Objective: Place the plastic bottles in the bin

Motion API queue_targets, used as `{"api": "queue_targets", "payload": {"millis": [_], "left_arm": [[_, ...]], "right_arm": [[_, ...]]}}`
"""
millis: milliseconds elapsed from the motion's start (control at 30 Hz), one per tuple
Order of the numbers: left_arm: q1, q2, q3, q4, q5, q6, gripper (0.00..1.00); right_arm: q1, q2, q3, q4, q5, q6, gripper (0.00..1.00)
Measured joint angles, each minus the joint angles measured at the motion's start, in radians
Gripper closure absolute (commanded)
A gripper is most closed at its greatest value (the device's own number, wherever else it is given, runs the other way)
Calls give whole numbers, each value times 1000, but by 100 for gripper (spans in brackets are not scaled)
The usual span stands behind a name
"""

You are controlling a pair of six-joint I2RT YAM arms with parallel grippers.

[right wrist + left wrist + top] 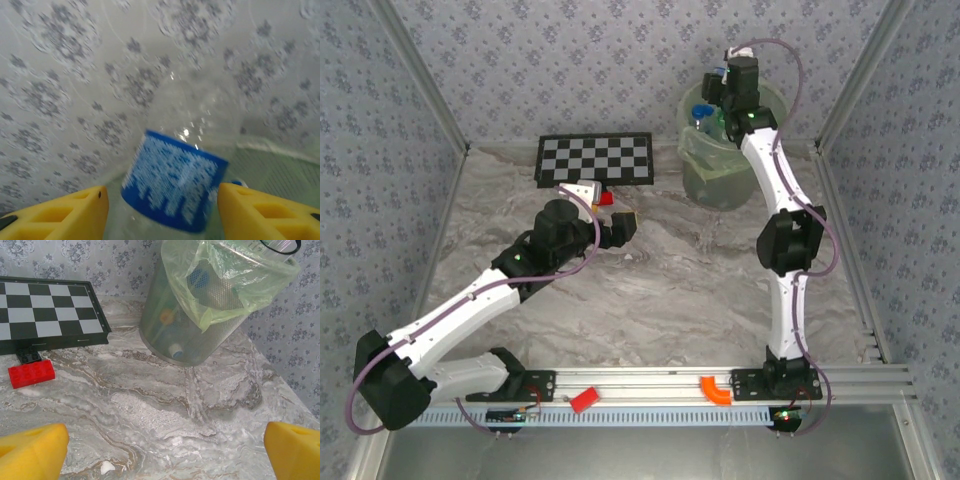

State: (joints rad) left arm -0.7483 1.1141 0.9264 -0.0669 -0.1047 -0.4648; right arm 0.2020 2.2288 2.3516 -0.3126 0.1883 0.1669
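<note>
The bin (718, 182), a pale-green translucent basket with a bag liner, stands at the back right; it also shows in the left wrist view as the bin (165, 335). Plastic bottles lie inside it, showing a blue cap (198, 277) and a yellow cap (167, 316). My right gripper (720, 98) hangs over the bin's mouth. Between its yellow fingers (75, 212) is a blurred clear bottle with a blue label (172, 182); a gap shows on the left side, so the right gripper (162, 212) is open. My left gripper (620, 228) hovers open over bare table, as the left gripper (168, 445) with nothing between its fingers.
A black-and-white chequered board (595, 158) lies at the back, left of the bin. A small red block (31, 373) sits in front of it, close to my left gripper. Patterned walls enclose the table. Small red (583, 399) and orange (716, 389) pieces rest on the front rail.
</note>
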Motion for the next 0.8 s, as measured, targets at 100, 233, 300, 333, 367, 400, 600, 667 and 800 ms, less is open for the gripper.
{"api": "queue_targets", "payload": {"millis": [100,233,300,333,367,400,600,667,800], "left_arm": [[0,-2,0,1,0,0,0],[0,-10,-13,10,0,-8,0],[0,-13,-19,10,0,-10,0],[0,-14,-20,11,0,-11,0],[0,-14,-21,10,0,-12,0],[0,-14,-21,11,0,-12,0],[0,-14,-23,11,4,-11,0],[0,-14,-23,11,7,-11,0],[0,2,-20,10,10,-10,0]], "right_arm": [[4,-33,-50,-16,26,2,38],[6,-95,-110,-14,24,2,33],[3,-117,-113,-14,3,2,31],[1,-129,-112,-14,-16,8,29],[-4,-135,-103,-19,-37,17,28],[-13,-136,-83,-27,-70,30,27],[-131,-51,190,-111,-306,112,26],[-176,-14,257,-121,-388,136,26],[-237,40,282,-118,-518,191,27]]}}
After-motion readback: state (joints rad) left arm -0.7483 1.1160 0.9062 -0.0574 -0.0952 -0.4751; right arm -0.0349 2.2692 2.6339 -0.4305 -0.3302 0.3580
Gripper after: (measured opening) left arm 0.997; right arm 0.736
